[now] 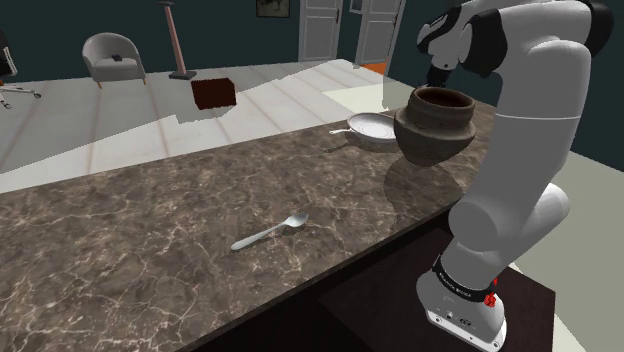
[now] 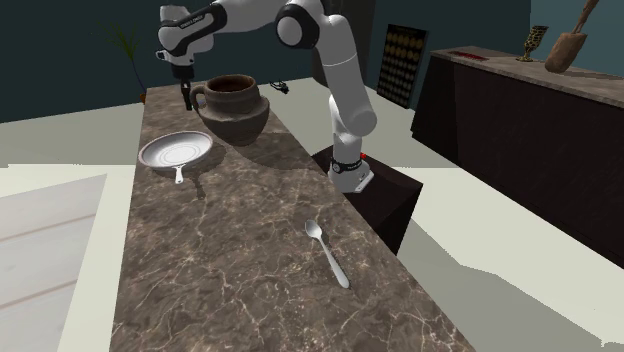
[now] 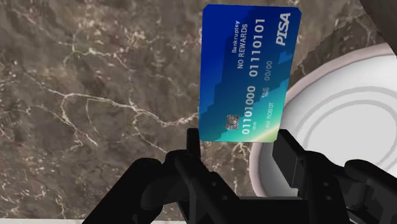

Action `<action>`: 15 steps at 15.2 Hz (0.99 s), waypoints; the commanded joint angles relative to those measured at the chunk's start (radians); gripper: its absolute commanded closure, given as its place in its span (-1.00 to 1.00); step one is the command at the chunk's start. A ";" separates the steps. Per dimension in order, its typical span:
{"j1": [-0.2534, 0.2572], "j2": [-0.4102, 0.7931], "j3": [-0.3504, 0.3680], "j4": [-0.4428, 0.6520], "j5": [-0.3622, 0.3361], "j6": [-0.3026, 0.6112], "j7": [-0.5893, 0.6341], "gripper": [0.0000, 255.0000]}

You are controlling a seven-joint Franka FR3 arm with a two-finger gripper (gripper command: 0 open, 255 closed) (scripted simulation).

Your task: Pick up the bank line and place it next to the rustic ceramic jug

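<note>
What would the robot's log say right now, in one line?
phase: holding | gripper: shut on blue card | where: above counter, beside brown jug, near white pan | placed: not yet

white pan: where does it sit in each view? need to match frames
Shoulder view: white pan upper middle, just left of the brown jug.
Second exterior view: pan upper left, below-left of the jug.
Wrist view: pan behind the blue card that the hand clasps.
Shared landmark: the jug, in both exterior views.

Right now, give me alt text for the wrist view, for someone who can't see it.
The black pincer clasps a blue bank card over a veined brown counter, with a white pan close beside the card.
</note>
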 commanded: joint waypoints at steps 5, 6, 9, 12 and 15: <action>-0.003 0.026 0.010 -0.050 0.024 0.071 -0.018 1.00; -0.004 0.030 0.012 -0.058 0.028 0.082 -0.022 1.00; -0.007 0.045 0.018 -0.079 0.042 0.115 -0.033 1.00; -0.011 0.062 0.026 -0.098 0.058 0.147 -0.045 1.00; -0.016 0.081 0.034 -0.114 0.074 0.179 -0.057 1.00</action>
